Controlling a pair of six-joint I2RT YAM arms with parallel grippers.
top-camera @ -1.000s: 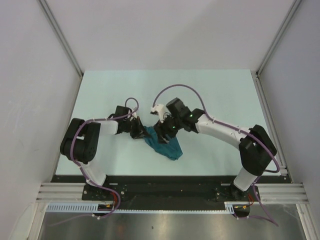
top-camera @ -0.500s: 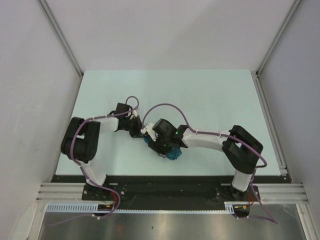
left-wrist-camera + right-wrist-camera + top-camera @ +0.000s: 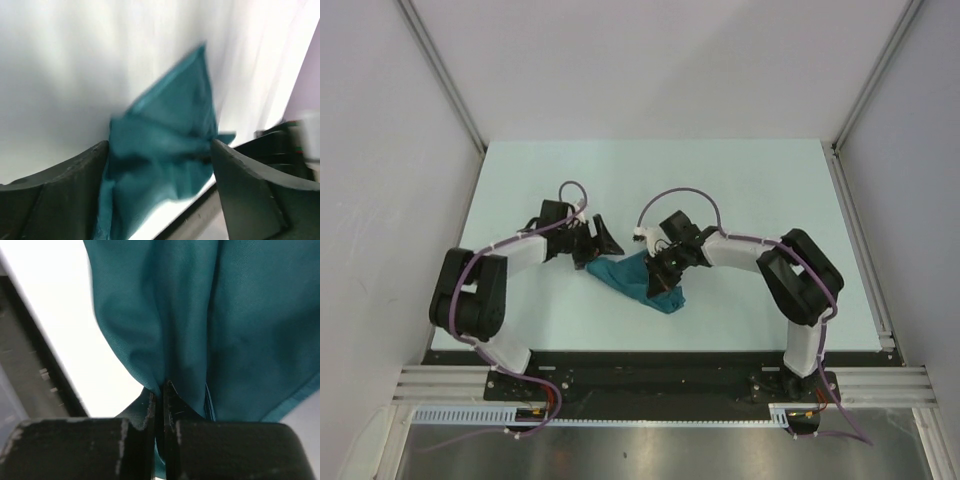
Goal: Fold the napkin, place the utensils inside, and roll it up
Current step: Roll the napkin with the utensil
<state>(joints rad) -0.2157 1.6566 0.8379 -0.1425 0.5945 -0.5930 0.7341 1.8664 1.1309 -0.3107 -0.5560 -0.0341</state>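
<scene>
While my right gripper (image 3: 160,390) is clenched tight on a gathered fold of the napkin (image 3: 240,315), the teal cloth bunches straight ahead of its fingertips and spreads to both sides of them. My left gripper (image 3: 159,149) stands wide apart and grips nothing. The napkin lies crumpled on the table (image 3: 740,190) just ahead of it, framed by its two fingers (image 3: 55,195), with one pointed corner reaching away. Seen from above, the cloth sits between both grippers, and the right one is over its far end.
</scene>
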